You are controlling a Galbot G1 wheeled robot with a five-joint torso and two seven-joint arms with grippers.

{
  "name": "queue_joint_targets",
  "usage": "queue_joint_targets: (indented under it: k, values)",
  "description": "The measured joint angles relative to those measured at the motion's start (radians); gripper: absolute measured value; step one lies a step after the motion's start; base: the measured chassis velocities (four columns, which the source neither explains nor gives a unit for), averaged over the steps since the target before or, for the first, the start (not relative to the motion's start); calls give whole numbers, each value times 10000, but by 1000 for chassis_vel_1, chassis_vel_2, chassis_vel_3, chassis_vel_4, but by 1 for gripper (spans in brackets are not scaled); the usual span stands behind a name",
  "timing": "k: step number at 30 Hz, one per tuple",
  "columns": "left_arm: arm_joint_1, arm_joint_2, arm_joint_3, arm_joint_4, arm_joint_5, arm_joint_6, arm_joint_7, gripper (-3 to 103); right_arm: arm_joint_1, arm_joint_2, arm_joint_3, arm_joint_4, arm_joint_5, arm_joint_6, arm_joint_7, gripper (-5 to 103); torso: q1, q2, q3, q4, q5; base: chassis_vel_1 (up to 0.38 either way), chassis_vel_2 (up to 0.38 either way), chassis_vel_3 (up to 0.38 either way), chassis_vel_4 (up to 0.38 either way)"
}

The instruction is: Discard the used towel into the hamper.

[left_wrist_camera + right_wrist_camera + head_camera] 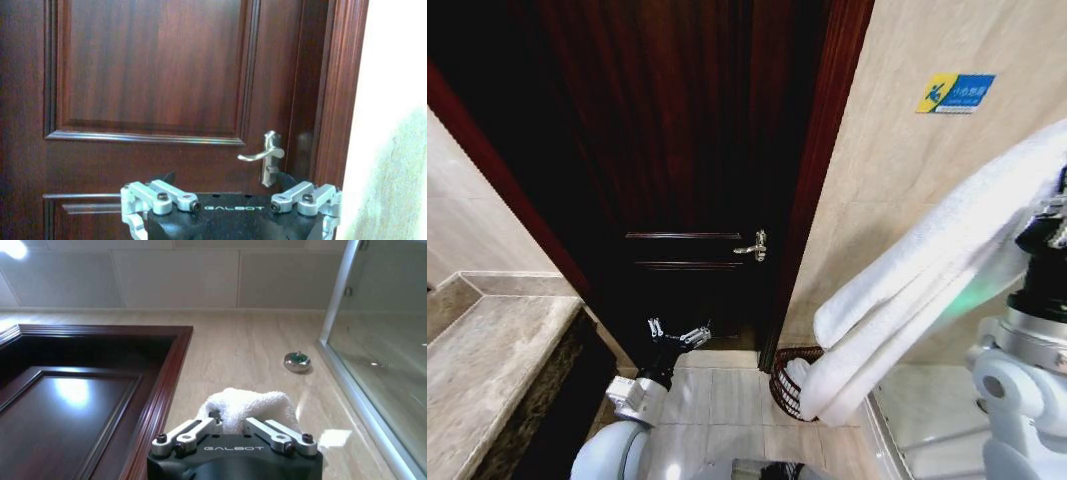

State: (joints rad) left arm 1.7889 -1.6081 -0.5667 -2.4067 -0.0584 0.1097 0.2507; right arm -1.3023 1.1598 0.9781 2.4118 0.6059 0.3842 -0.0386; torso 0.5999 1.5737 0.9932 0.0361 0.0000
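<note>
I have the towel (927, 270) pinched in my right gripper (230, 427), fingers closed on a bunched fold of it. From my head camera it hangs as a long white doubled drape running down from my raised right arm, and its lower end sits right at the hamper (789, 385), which stands on the floor tiles just right of the door (677, 150), against the door frame. The towel's bottom loop seems to touch or dip over the hamper's rim; I cannot tell whether any of it is inside yet.

I judge the towel soft, limp and fairly light, thick terry that sags wherever it is not held. It will not slip easily between my fingers, but it will swing and fold, so a grip on a gathered bunch near one end, as I have now, suits it best. The hamper's thin open bars look light and could tip if the cloth drags on it.

My left gripper (679, 333) waits low in front of the door, below the door handle (754, 245), fingers spread and empty.

My right wrist camera shows the pinch itself. My left wrist camera gives the door handle and panels up close.
</note>
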Motion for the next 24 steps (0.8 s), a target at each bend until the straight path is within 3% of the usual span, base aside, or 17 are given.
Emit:
queue_joint_targets:
  k: [24]
  values:
    - [0,0,0,0,0,0,0,100,25,74,-117,-111,8,-25,-24,5,-1,-1,1,0,1,-38,38,39,-34]
